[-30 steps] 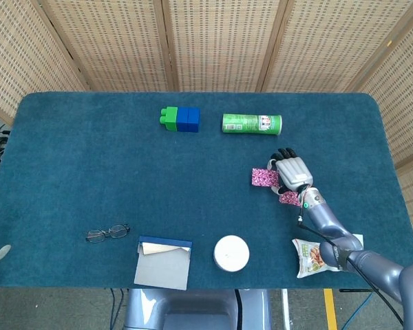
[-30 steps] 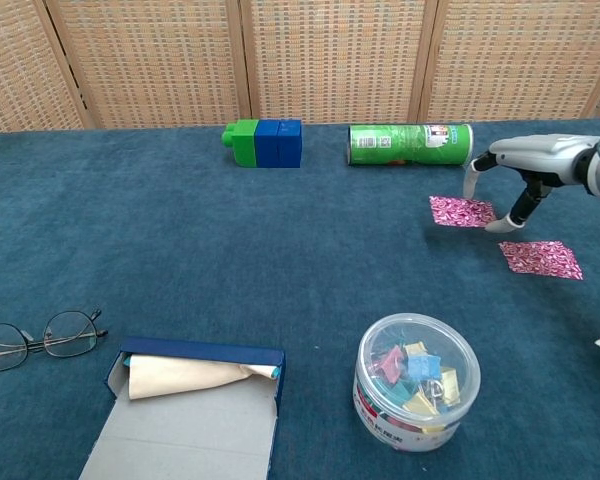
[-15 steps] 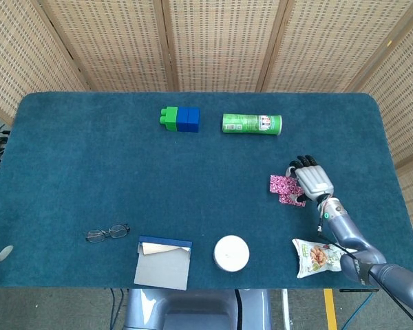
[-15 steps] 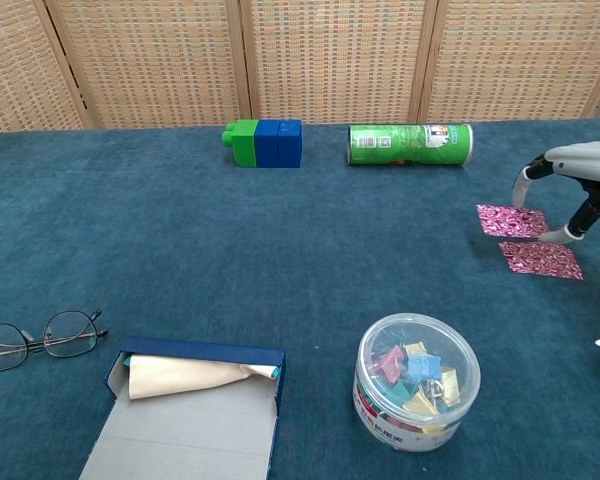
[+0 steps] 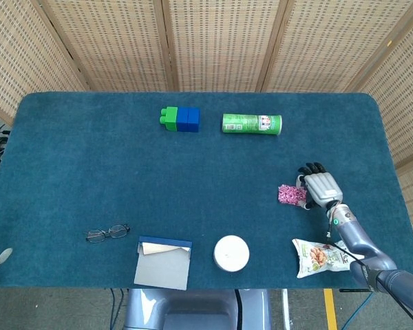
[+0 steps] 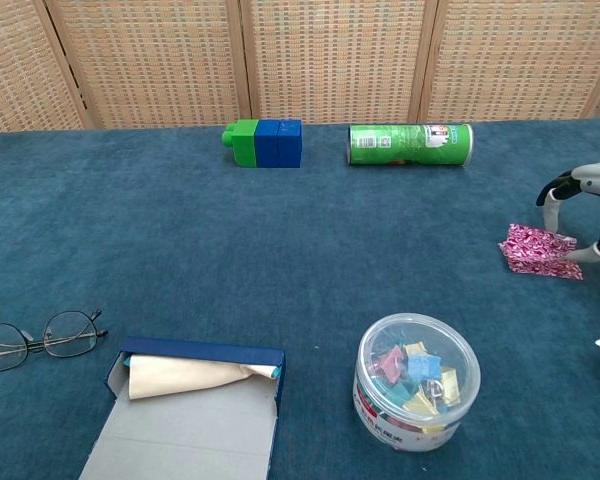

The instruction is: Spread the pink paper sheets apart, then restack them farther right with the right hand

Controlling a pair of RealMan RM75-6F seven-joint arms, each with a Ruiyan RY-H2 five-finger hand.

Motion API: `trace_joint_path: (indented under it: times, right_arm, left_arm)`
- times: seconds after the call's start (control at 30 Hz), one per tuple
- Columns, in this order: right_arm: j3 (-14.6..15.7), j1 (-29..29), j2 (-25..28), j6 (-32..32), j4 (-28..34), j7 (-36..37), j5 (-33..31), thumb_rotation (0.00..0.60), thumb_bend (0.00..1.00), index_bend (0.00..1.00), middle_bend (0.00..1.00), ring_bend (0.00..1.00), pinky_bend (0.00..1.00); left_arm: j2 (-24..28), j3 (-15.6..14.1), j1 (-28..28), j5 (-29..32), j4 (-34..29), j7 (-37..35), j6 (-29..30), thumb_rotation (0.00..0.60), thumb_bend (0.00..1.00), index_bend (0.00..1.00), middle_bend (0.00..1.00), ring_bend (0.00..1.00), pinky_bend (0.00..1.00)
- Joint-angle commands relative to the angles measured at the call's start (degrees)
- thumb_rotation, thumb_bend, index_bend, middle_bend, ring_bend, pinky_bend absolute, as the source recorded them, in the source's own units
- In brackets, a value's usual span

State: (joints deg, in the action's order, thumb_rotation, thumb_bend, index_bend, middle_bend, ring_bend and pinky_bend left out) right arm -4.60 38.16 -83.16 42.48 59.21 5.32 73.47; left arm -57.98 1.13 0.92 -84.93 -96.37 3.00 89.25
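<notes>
pink patterned paper sheets [image 6: 536,250] lie overlapped in one small pile on the dark teal carpeted table [image 5: 89,165], near its right side, in front of the green cylindrical can [image 5: 252,124] lying on its side. the right hand [image 5: 319,188] hangs over the pile's right edge, palm down, fingers spread and arched; in the chest view two fingertips [image 6: 552,226] come down at the sheets' far and right edges, holding the upper sheet over the other. just beside the right forearm, toward the near edge, sits a white snack packet [image 5: 321,256]. further left along the near side are a round clear plastic tub of coloured clips [image 6: 417,381], an open blue flat box with beige paper inside [image 6: 194,398], and dark-rimmed eyeglasses [image 6: 35,336]. a green and blue toy brick block [image 5: 179,118] stands at the far side, left of the can. a grey bit at the head view's left edge may be the left hand; its fingers cannot be made out.
</notes>
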Motion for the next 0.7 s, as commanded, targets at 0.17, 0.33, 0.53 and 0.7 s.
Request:
trace_joint_path:
  times: [0.17, 0.33, 0.53, 0.7]
  right_arm:
    - [0.2, -0.3, -0.4, 0.1, -1.5, 1.9, 1.2, 0.600, 0.31, 0.34, 0.13, 0.00, 0.00]
    - [0.2, -0.3, 0.3, 0.1, -1.2, 2.2, 1.6, 0.600, 0.31, 0.28, 0.12, 0.00, 0.00]
    - [-0.2, -0.4, 1.5, 0.6, 0.1, 1.6, 1.7, 0.600, 0.31, 0.25, 0.11, 0.00, 0.00]
    - [-0.4, -0.9, 3.0, 1.3, 1.8, 1.0, 1.4, 0.600, 0.31, 0.24, 0.10, 0.00, 0.00]
  left_arm:
    - [-0.1, -0.1, 0.2, 0.0, 0.3, -0.2, 0.1, 0.560, 0.11, 0.02, 0.00, 0.00, 0.00]
    - [-0.1, -0.1, 0.1, 0.0, 0.3, -0.2, -0.1, 0.559, 0.11, 0.02, 0.00, 0.00, 0.00]
    - [-0.2, 0.1, 0.0, 0.0, 0.3, -0.2, -0.3, 0.559, 0.11, 0.02, 0.00, 0.00, 0.00]
    - [-0.2, 0.0, 0.0, 0.1, 0.4, -0.3, -0.4, 0.560, 0.11, 0.02, 0.00, 0.00, 0.00]
